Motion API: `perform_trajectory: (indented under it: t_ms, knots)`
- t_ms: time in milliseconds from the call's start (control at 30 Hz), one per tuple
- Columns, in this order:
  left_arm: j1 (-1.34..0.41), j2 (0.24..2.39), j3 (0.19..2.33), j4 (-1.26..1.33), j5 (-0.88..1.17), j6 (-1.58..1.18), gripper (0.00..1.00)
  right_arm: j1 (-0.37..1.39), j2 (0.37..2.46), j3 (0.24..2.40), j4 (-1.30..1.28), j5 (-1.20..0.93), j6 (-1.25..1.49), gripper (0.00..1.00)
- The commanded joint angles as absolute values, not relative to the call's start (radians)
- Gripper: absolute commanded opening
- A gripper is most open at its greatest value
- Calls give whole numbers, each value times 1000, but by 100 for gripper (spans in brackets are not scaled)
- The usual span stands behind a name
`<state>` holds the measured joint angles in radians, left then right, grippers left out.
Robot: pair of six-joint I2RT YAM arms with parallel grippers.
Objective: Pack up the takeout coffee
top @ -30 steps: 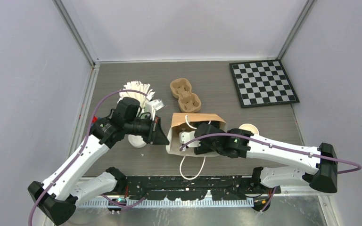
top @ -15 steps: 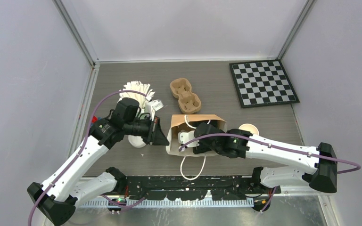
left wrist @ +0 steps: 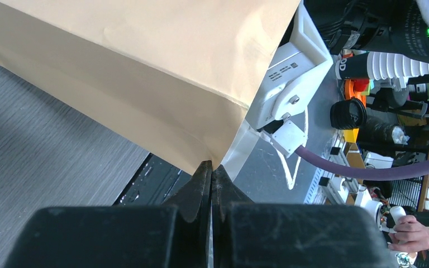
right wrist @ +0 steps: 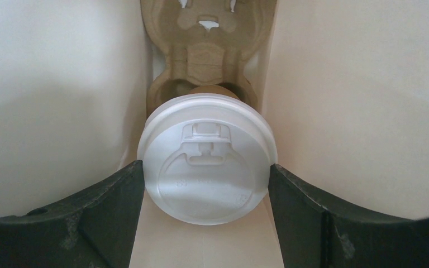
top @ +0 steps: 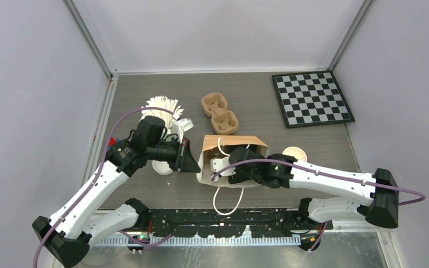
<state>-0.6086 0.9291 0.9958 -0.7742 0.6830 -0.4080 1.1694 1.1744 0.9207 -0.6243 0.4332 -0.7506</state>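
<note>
My right gripper [right wrist: 205,170] stands wide, fingers against both sides of the takeout coffee [right wrist: 206,178], lid facing me, inside the paper bag [right wrist: 61,100]. Its base looks seated in the carrier [right wrist: 206,50] pocket straight ahead. My left gripper [left wrist: 211,173], fully closed, pinches the bag edge.

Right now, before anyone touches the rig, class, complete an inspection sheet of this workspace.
Surface: grey wood-grain table.
Job's things: takeout coffee, lidded, seated in a pulp carrier inside the paper bag.
Clutter: checkerboard back right; second carrier behind the bag; lidless cup right of the bag; white fanned bundle at left.
End effectors: left end effector shut, apparently pinching the bag's rim; right end effector inside the bag, fingers against both sides of the lid.
Cables: purple cable along each arm; the right one crosses over the bag.
Surroundings: pale walls; a person's hand beyond the table, left wrist view.
</note>
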Motion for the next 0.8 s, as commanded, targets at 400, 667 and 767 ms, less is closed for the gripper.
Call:
perform_trajectory:
  t_ms: [400,667,767]
  knots:
    - [-613,930,1006,-750,719,-402,0,1167,1172,876,-585,450,-761,71]
    - [-613,926,1005,-755,725,-411,0,1164,1175,851,-552,462,-759,71]
    - [-612,925,1003,-755,729,-416,0,1151,1180,844,-530,463,-759,71]
